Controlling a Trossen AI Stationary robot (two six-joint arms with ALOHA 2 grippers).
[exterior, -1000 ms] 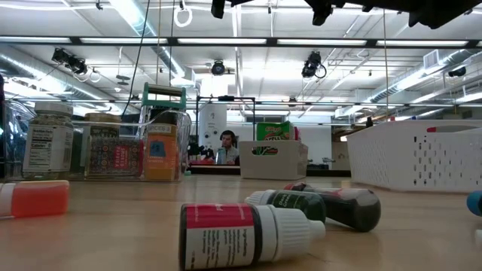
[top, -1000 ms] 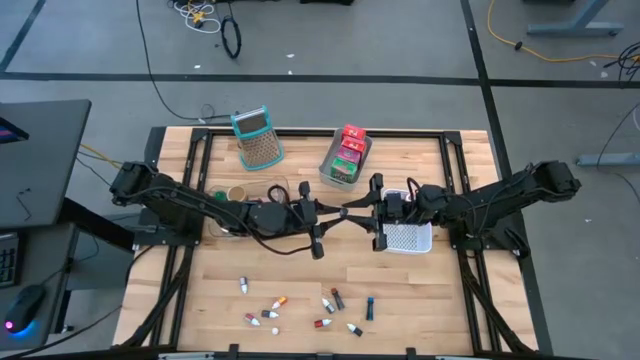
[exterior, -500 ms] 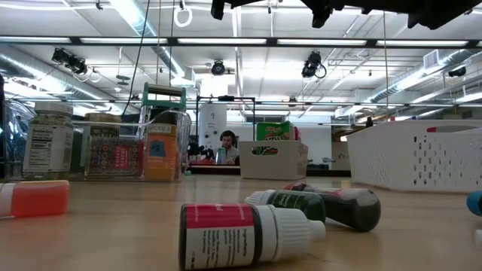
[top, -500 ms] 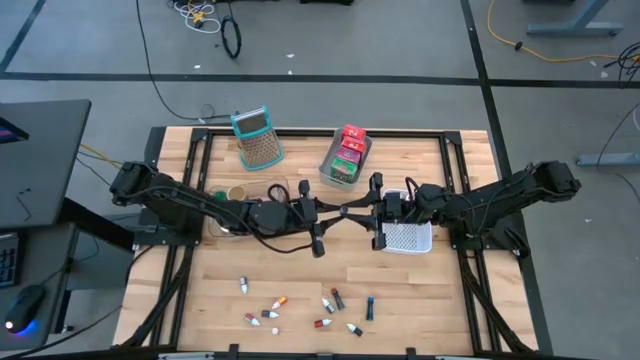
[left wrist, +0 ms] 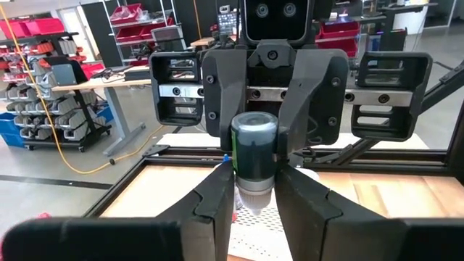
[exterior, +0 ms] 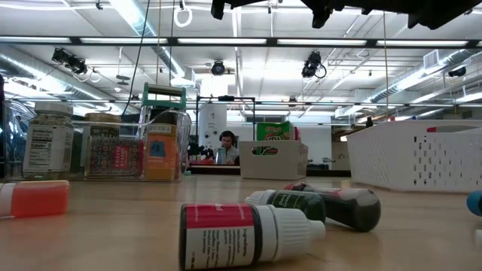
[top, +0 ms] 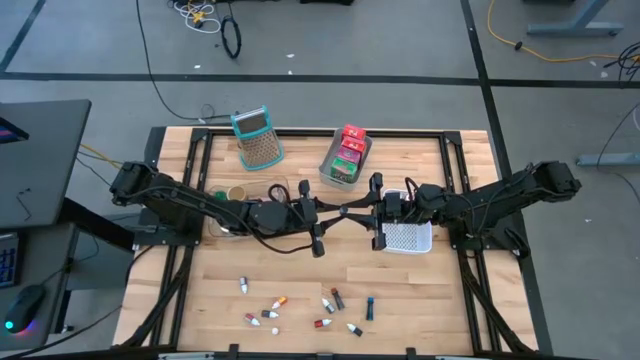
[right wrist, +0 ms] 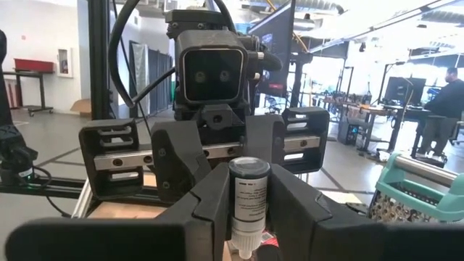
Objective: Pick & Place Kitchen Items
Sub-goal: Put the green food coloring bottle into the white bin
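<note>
Midair — left pincer (left wrist: 254,199), right pincer (right wrist: 249,210) both clench small bottle (left wrist: 254,148); clear bin (top: 326,172) holds packets (top: 349,148).

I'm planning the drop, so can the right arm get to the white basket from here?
Probably yes: the right gripper hangs just beside the basket with nothing between, though the left gripper also grips the bottle.

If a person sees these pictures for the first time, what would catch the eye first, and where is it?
Most striking is the small bottle held in the air between the left gripper and the right gripper, which meet nose to nose over the middle of the table, beside the white basket. After that, the loose little bottles scattered on the wood at the near edge.
</note>
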